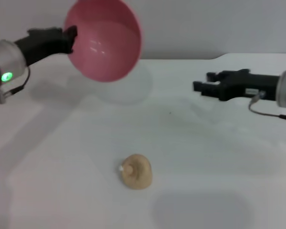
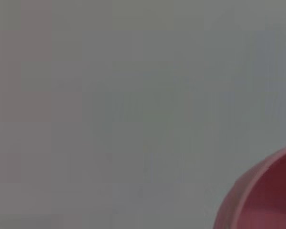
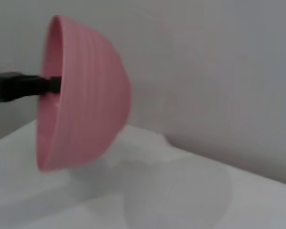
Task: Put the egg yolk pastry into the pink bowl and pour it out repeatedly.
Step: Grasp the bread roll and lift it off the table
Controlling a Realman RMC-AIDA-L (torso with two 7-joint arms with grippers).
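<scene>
The left end effector pinches the pink bowl by its rim, tipped over and empty, with the pastry on the desk well below; right end effector, spread, hovers apart, so refilling remains.

left end effector raised, clamped; right end effector open, moving.

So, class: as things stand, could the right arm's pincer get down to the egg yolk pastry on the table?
Probably yes. The right pincer hangs open and empty above the table, and the egg yolk pastry lies alone in the open. The left pincer holds the pink bowl tipped up, well away from that path.
</scene>
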